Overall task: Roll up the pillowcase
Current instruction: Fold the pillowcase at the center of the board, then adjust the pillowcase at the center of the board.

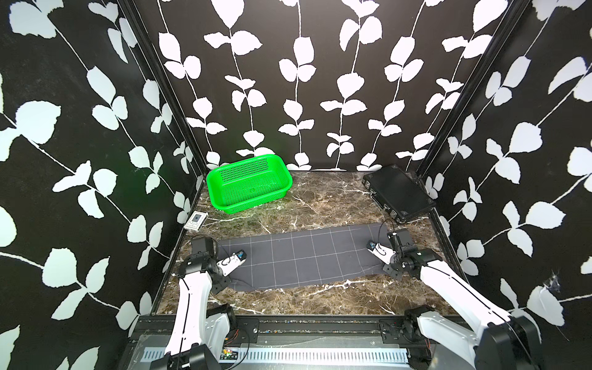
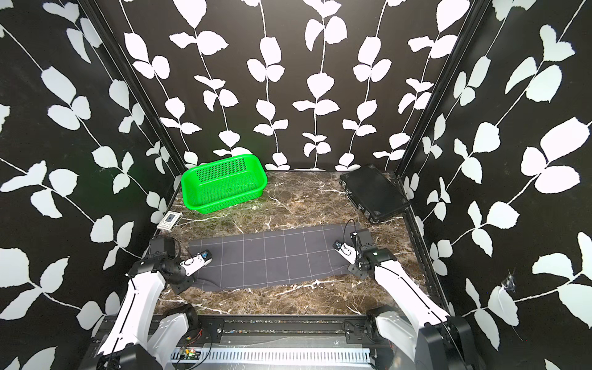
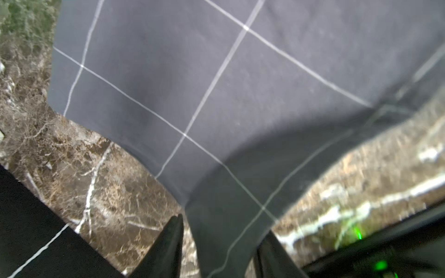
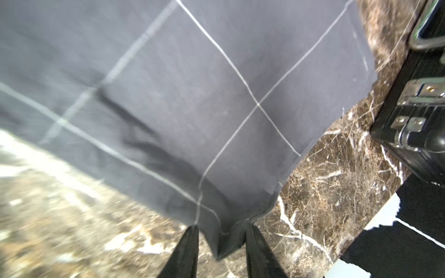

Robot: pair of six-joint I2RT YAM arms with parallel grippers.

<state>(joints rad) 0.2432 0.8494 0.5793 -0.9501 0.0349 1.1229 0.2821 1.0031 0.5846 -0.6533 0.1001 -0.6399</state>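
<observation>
pillowcase [image 1: 304,256] lies flat across the near half of the table [image 1: 320,299] in both top views, left tool [image 1: 242,255] and right tool [image 1: 371,246] over its short ends. left wrist view: the left tool [image 3: 222,225] stands parted, cloth loose between the jaws. right wrist view: the right tool [image 4: 221,226] parted likewise round a corner, black case [image 4: 421,120] close by. rolling looks unstarted; next, one end needs pinching and turning over. bare table flanks both long edges.

Green basket [image 1: 243,168] and black case [image 1: 398,192] at marble table's [image 1: 320,205] far corners; small white box [image 1: 196,220] at left edge.
</observation>
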